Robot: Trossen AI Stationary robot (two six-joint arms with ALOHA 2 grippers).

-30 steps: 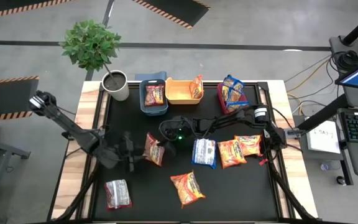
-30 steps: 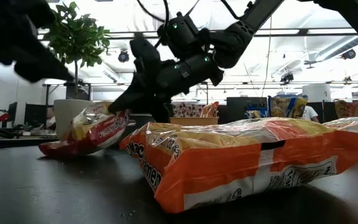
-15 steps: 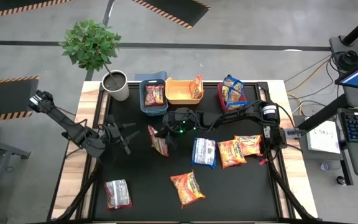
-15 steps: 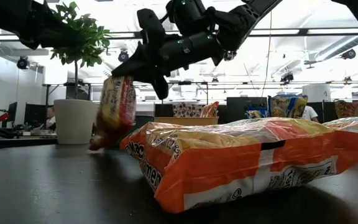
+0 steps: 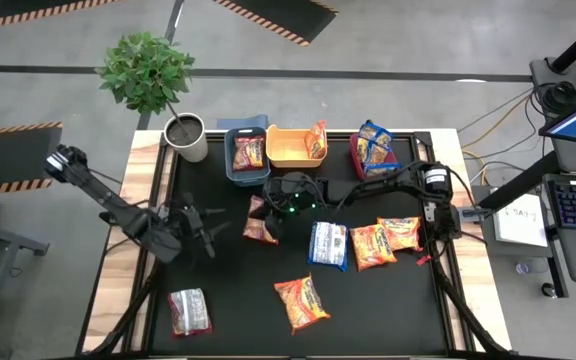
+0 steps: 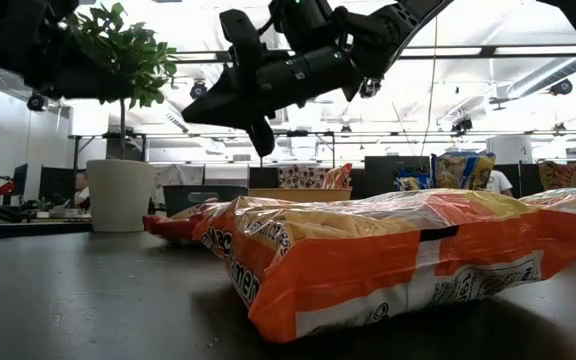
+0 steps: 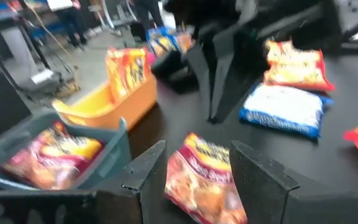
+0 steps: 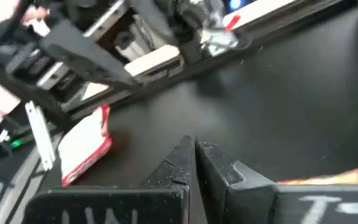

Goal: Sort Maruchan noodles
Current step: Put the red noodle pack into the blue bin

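A black-topped bench point(image 5: 218, 300) holds a scatter of noodle packets, with three bins along its far edge: a blue bin point(image 5: 247, 160) holding one dark red packet, a yellow bin point(image 5: 286, 148) with an orange packet propped inside, and a red bin point(image 5: 372, 157) with blue packets.

The main change: a dark red packet point(image 5: 260, 220), which half a second ago hung in the air from the right arm's fingers, now lies flat on the bench just in front of the blue bin. It has been dropped short of the bin, so it is not yet sorted.

The right arm's fingers point(image 5: 271, 212) hover just above and beside that packet, pressed together and empty. The left arm's fingers point(image 5: 206, 222) are nearby on the packet's other side, standing apart with nothing between them, pointed toward the packet.

Other packets still wait on the bench: a blue one point(image 5: 328, 245), two orange ones to its right point(image 5: 373, 246), another orange one point(image 5: 302, 302) nearer the front, and a dark red one point(image 5: 189, 311) at the front left corner.
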